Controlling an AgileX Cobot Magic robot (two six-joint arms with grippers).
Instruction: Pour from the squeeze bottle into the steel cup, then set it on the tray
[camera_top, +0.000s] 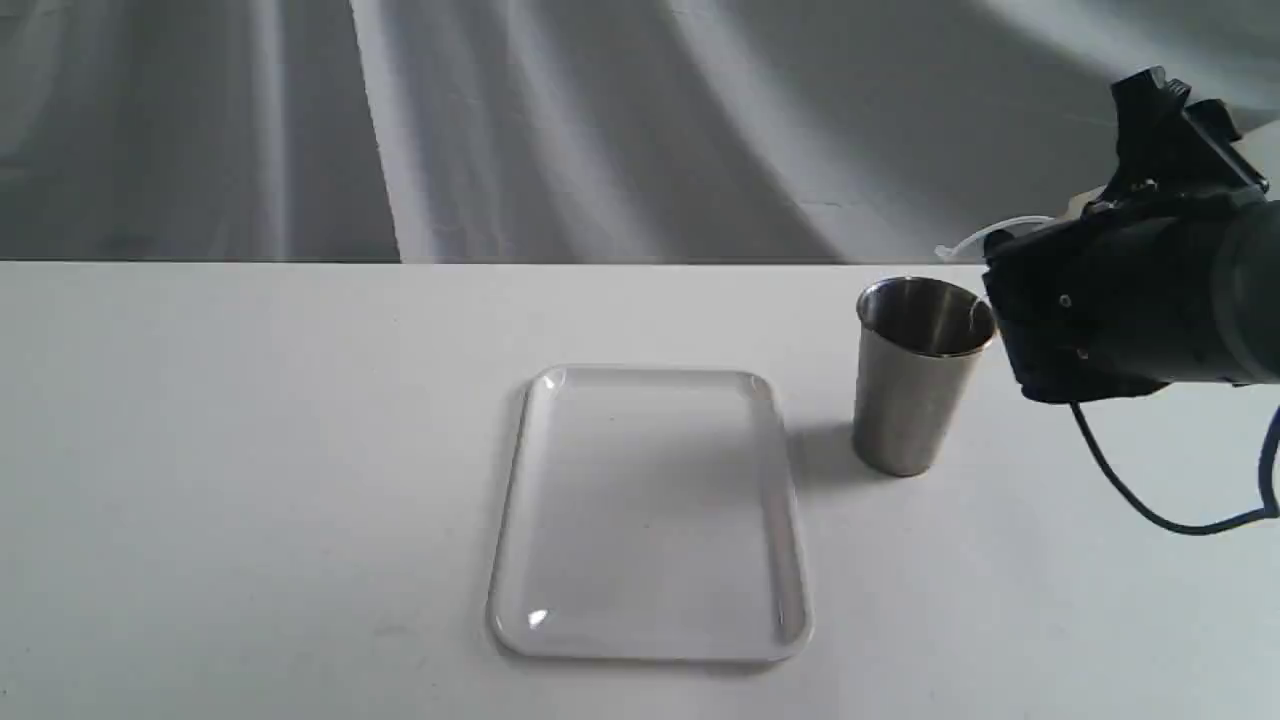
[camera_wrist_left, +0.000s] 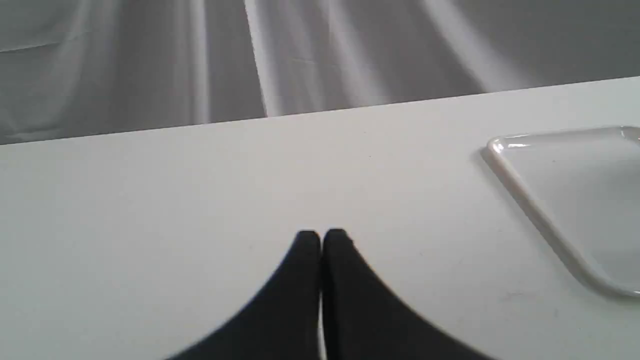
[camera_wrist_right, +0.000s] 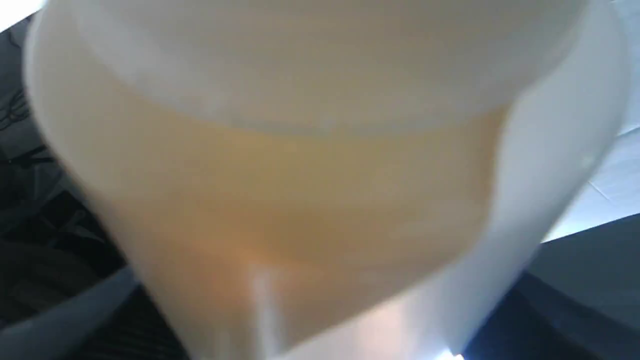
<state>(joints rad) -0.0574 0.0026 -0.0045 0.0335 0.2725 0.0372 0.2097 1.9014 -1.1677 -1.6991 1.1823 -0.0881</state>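
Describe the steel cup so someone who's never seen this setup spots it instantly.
On the white table, find the flat white tray near the middle. The steel cup stands upright on the table just right of it in the exterior view, not touching it, with the nozzle of the squeeze bottle tilted above its rim. It's the only metal thing: brushed, handleless, tapering toward its base.

Left end effector (camera_wrist_left: 321, 235) is tapered, black; black right arm (camera_top: 1130, 300) trails seemingly dark-blue cable (camera_top: 1200, 529).

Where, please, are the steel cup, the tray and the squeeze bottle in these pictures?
steel cup (camera_top: 912, 400), exterior view, on its outer wall.
tray (camera_top: 650, 510), exterior view, on its bare floor.
squeeze bottle (camera_wrist_right: 300, 200), right wrist view, on its translucent body over the amber liquid.
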